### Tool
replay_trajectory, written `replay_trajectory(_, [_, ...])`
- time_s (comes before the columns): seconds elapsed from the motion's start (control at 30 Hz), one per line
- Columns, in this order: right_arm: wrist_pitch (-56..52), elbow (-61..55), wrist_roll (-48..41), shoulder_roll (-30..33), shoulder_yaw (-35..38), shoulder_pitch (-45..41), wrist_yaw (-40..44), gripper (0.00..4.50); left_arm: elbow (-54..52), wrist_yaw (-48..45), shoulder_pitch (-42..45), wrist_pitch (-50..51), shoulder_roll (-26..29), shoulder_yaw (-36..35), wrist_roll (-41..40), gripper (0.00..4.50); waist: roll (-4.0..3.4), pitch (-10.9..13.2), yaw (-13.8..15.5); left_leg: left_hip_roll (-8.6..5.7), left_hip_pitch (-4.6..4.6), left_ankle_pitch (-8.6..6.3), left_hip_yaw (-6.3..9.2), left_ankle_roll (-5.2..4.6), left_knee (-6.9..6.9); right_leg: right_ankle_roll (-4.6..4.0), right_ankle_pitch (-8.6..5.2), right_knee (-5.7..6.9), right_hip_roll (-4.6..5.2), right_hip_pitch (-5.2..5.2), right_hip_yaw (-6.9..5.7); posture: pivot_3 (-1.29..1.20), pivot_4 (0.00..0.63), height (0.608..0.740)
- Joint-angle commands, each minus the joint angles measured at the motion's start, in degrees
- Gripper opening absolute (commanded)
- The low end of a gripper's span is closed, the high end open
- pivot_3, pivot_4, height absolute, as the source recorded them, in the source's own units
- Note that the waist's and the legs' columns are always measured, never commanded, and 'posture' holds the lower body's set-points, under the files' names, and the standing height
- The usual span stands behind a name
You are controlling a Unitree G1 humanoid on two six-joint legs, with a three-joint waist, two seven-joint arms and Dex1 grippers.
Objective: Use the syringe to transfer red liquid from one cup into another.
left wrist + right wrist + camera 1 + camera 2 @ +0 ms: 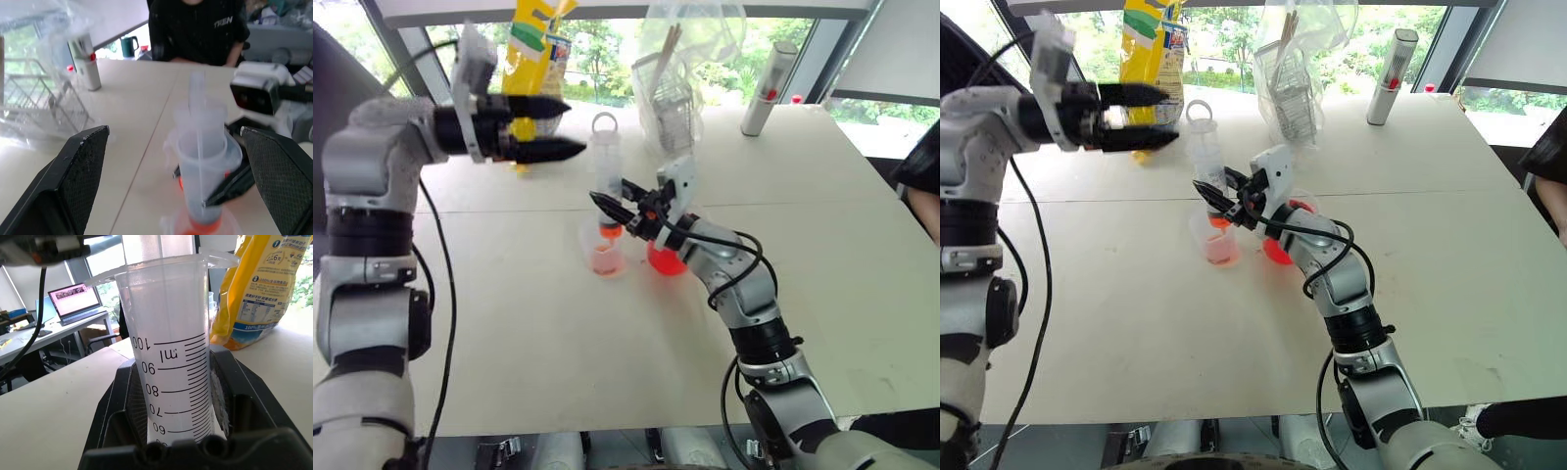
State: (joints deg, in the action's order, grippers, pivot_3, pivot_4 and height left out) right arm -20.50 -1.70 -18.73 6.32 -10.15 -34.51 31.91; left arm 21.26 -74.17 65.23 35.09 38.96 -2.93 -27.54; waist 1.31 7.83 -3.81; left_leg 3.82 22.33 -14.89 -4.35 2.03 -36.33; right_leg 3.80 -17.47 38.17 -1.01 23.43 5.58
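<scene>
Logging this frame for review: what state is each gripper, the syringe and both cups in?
Small clear plastic cup: upright, red liquid inside.
Round clear cup beside it: red liquid inside.
Clear plastic syringe: upright, tip in small cup.
Left gripper: open, apart from syringe.
Right gripper: shut on syringe barrel.

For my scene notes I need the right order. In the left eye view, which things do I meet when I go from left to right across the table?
yellow bag → syringe → clear plastic bag with a wire rack → white bottle
</scene>
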Motion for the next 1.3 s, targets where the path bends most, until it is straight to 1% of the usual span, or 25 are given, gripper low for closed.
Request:
replay_trajectory(0.03, [1.7, -2.4, 0.5, -0.9, -0.5, -0.4, 0.2, 1.38, 0.8, -0.1, 2.4, 0.2, -1.6, -0.5, -1.1, 4.43, 0.0, 0.0, -0.1, 0.0, -0.01, 0.0, 0.0, 0.0, 0.01, 0.0, 0.0, 0.0, 0.0, 0.0, 0.0, 0.0, 0.15, 0.739])
replay_trajectory(0.17, [2.2, -2.2, 1.4, -1.3, -1.4, 0.1, 0.2, 1.38, 0.6, -1.6, 2.6, 0.3, -3.8, 1.7, -0.5, 4.43, 0.0, 0.0, -0.2, 0.02, -0.03, 0.0, 0.01, 0.0, 0.03, 0.0, 0.0, 0.03, -0.05, 0.01, 0.01, 0.0, 0.15, 0.739])
replay_trajectory(0.37, [2.6, -1.9, 2.1, -1.5, -1.5, -0.1, 0.2, 1.38, 1.3, -2.4, 2.4, 0.0, -3.4, 2.7, 0.3, 4.43, -0.01, 0.0, -0.2, 0.03, -0.03, 0.0, 0.01, 0.0, 0.05, 0.0, 0.0, 0.02, -0.07, 0.03, 0.06, 0.0, 0.15, 0.739])
replay_trajectory(0.4, [2.6, -1.8, 2.2, -1.5, -1.5, -0.2, 0.2, 1.38, 1.2, -2.5, 2.3, 0.1, -3.2, 2.8, 0.4, 4.2, -0.01, 0.0, -0.2, 0.03, -0.03, 0.0, 0.01, 0.01, 0.05, 0.0, 0.0, 0.02, -0.07, 0.03, 0.06, 0.0, 0.15, 0.739])
replay_trajectory(0.47, [2.7, -1.7, 2.3, -1.5, -1.5, -0.3, 0.2, 1.38, 1.1, -2.7, 1.9, 0.1, -2.9, 3.0, 0.8, 3.6, -0.01, 0.0, -0.2, 0.03, -0.03, 0.01, 0.01, 0.01, 0.04, 0.0, 0.0, 0.03, -0.06, 0.03, 0.06, 0.0, 0.15, 0.739])
replay_trajectory(0.57, [2.7, -1.7, 2.5, -1.4, -1.5, -0.3, 0.4, 1.38, 1.4, -2.6, 1.1, -0.3, -2.3, 2.8, 1.4, 2.17, -0.01, 0.0, -0.2, 0.03, -0.03, 0.0, 0.01, 0.01, 0.04, 0.0, 0.0, 0.02, -0.06, 0.03, 0.06, 0.0, 0.15, 0.739])
replay_trajectory(0.7, [2.7, -1.6, 2.7, -1.2, -1.4, -0.4, 0.6, 1.38, 0.5, -2.9, -0.1, 0.0, -1.3, 2.8, 1.4, 0.08, -0.01, 0.0, -0.2, 0.03, -0.03, 0.01, 0.01, 0.01, 0.04, 0.0, 0.0, 0.02, -0.06, 0.02, 0.05, 0.0, 0.15, 0.739])
replay_trajectory(0.93, [2.3, -1.7, 2.6, -1.0, -0.9, -1.5, 1.0, 1.38, -3.2, -3.6, -2.7, 1.7, -1.1, 4.0, 0.7, 0.03, -0.01, 0.0, -0.2, 0.03, -0.03, 0.01, 0.02, 0.01, 0.05, 0.0, 0.0, 0.02, -0.04, 0.02, 0.05, 0.0, 0.15, 0.739])
replay_trajectory(1.3, [-0.6, -5.8, 1.0, -0.5, 1.8, -5.9, 0.0, 1.38, -8.2, -3.4, -8.0, 1.5, -0.5, 5.9, 1.7, 0.03, -0.01, 0.0, -0.2, 0.03, -0.04, 0.01, 0.04, 0.01, 0.04, 0.0, 0.0, 0.03, -0.03, 0.02, 0.07, 0.0, 0.15, 0.739])
